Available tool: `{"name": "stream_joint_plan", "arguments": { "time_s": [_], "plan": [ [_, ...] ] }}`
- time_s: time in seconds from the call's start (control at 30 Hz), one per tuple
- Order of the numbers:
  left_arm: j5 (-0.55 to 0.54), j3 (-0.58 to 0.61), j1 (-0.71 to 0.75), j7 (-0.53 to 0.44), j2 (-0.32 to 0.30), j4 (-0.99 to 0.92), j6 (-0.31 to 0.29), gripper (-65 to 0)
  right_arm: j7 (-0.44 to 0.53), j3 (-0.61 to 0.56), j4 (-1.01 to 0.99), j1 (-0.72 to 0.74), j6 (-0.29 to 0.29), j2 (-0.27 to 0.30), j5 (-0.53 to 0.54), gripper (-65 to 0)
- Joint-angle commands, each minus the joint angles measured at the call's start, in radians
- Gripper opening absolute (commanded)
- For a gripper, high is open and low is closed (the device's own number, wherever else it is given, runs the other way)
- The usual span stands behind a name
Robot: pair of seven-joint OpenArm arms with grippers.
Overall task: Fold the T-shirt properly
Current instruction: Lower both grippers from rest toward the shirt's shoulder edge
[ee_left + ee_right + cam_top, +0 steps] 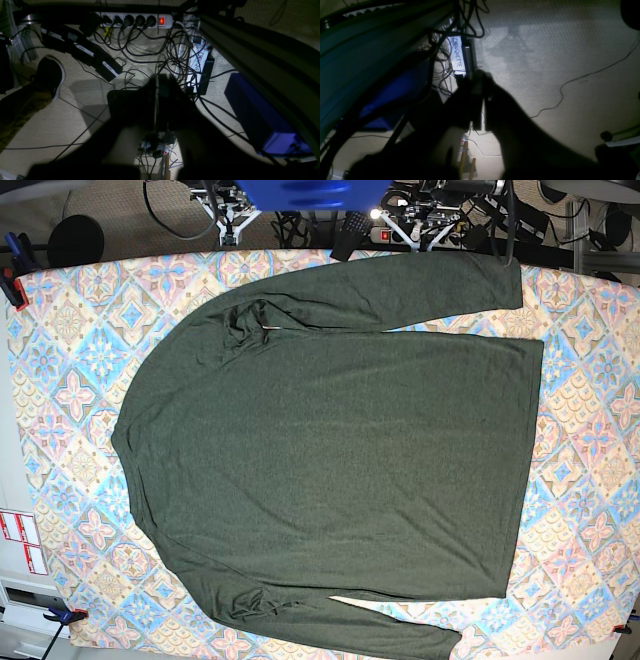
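t-shirt [330,470] flat on worktop [590,440], long axis left-right. both claws, left claw [158,100] and right claw [477,100], closed, empty, hanging off the far edge, neither nearer.

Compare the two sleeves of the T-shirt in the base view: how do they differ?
Far sleeve: lies along the table's far edge, cuff fully on the patterned cloth, with a bunched fold near the shoulder. Near sleeve: runs along the near edge, partly cut off by the frame, with small wrinkles near its shoulder. Both are flat, same olive green, pointing the same way on the T-shirt.
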Motion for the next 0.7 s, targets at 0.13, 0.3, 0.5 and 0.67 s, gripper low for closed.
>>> {"name": "stream_joint_plan", "arguments": {
  "time_s": [0.13,0.3,0.5,0.67],
  "plan": [
    [0.003,0.0,0.002,-0.011,-0.003,0.005,-0.001,-65.0,0.006,0.004,0.001,-0.004,0.002,0.002,0.002,-64.8],
    [0.003,0.0,0.005,-0.011,-0.012,0.005,-0.001,-65.0,0.001,0.004,0.001,-0.005,0.002,0.002,0.001,-64.8],
    [0.003,0.0,0.051,-0.012,-0.049,0.006,-0.001,-65.0,-0.001,-0.002,0.003,-0.036,0.002,0.005,-0.001,-65.0],
    [0.005,0.0,0.137,-0.012,-0.096,0.111,-0.001,-65.0,-0.001,-0.002,0.069,-0.112,0.002,0.058,-0.001,-65.0]
  ]
}}
